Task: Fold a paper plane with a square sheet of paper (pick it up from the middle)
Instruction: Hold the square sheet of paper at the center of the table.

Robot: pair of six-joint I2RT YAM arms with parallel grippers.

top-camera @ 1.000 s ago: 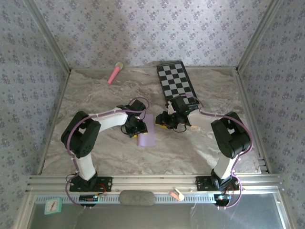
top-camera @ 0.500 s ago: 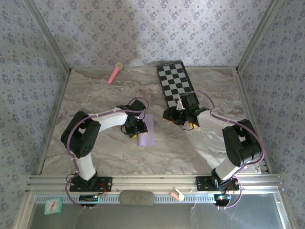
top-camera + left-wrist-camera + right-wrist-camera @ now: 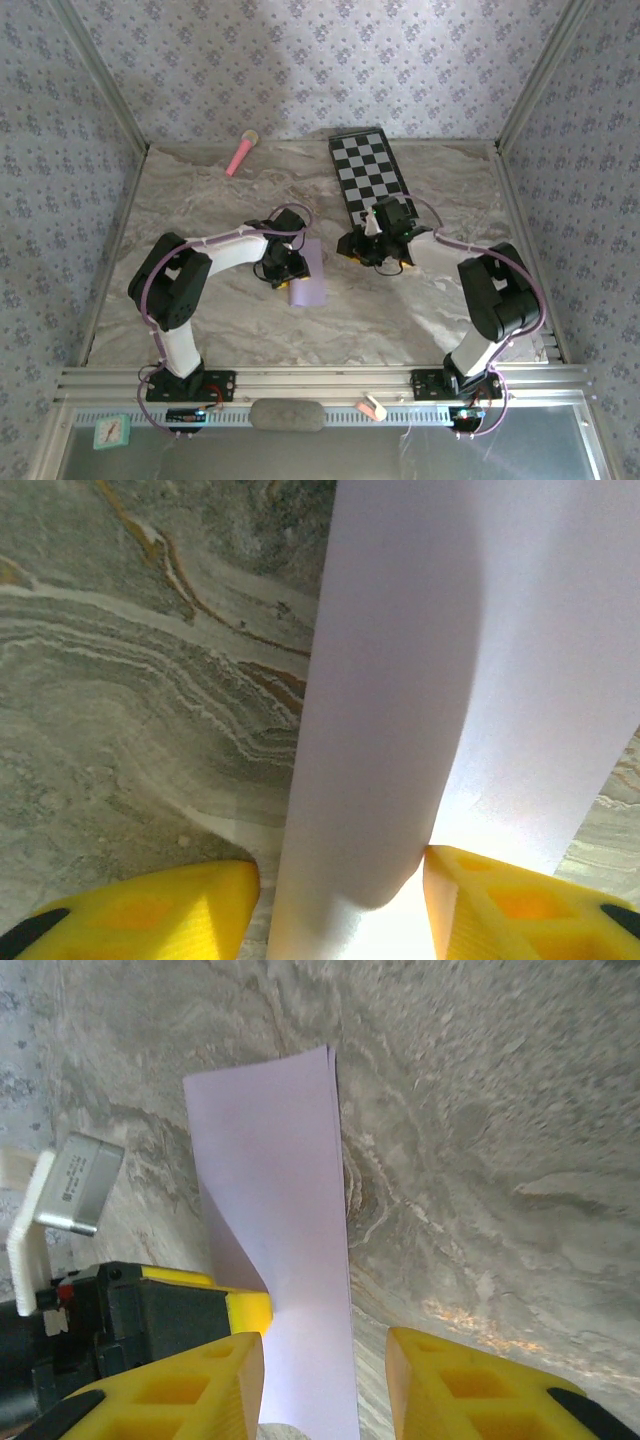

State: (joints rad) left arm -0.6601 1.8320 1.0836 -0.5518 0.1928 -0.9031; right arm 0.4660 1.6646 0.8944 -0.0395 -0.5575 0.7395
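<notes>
The square sheet of paper point(image 3: 308, 277) is pale lilac and lies mid-table as a narrow strip, doubled over lengthwise. In the left wrist view the paper point(image 3: 400, 680) has a soft rounded fold running between my yellow fingers. My left gripper point(image 3: 340, 905) is open astride that fold, its right finger point(image 3: 470, 890) touching the sheet's edge. From above, the left gripper point(image 3: 289, 267) sits at the strip's left side. My right gripper point(image 3: 347, 252) hovers just right of the strip. It is open point(image 3: 325, 1385) above the paper point(image 3: 275, 1180) with nothing pinched. A left finger point(image 3: 248, 1308) props up a flap.
A black-and-white checkered board point(image 3: 368, 172) lies behind the right gripper, at the back of the marble table point(image 3: 200, 200). A pink microphone-like stick point(image 3: 241, 153) rests at the back left. Patterned walls close in three sides. Small items sit on the front rail point(image 3: 373, 408).
The right arm has shifted: its elbow swung out to the right and its wrist moved slightly back, the gripper staying near the strip. The left arm and the paper have not moved.
</notes>
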